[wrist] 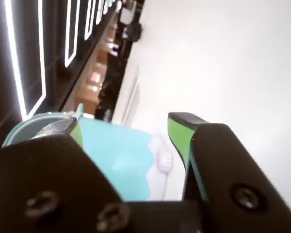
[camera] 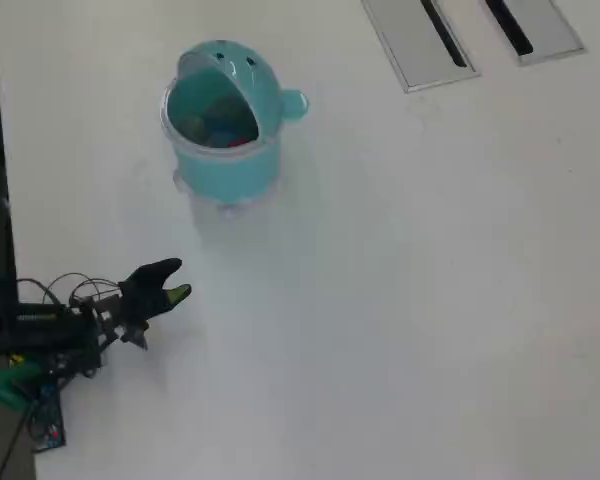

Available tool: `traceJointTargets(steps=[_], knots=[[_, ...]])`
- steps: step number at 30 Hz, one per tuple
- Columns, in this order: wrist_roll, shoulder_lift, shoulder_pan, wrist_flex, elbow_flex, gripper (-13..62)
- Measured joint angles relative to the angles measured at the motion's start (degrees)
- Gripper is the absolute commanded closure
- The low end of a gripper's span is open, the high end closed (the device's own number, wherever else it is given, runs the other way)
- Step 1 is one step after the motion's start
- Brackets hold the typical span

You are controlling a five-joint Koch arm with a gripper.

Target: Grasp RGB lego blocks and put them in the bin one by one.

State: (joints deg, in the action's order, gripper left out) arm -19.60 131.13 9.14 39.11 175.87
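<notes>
The teal whale-shaped bin (camera: 225, 110) stands upright on the white table at the upper left of the overhead view, its hood lid tipped back and its mouth open. Inside it lies a red lego block (camera: 243, 142) at the near rim, beside darker blurred shapes whose colours I cannot tell. No block lies on the table in either view. My gripper (camera: 178, 281) hovers low, well short of the bin, and points right, past its near side. In the wrist view the gripper (wrist: 123, 125) is open, and nothing sits between its green-padded fingers (wrist: 177, 133). The bin (wrist: 121, 155) fills the space beyond them.
Two grey slotted panels (camera: 420, 40) (camera: 535, 25) are set into the table at the top right. The arm's base and its cables (camera: 40, 335) sit at the table's dark left edge. A black wall with white light strips (wrist: 19, 73) shows in the wrist view.
</notes>
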Motion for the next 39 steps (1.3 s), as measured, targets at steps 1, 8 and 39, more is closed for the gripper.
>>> traceJointTargets(steps=[1, 8, 39], knots=[[0.4, 0.1, 0.0, 0.3, 0.4, 16.2], [2.4, 0.1, -1.1, 0.4, 1.2, 14.1], [10.4, 0.1, -11.2, -34.1, 1.2, 13.9]])
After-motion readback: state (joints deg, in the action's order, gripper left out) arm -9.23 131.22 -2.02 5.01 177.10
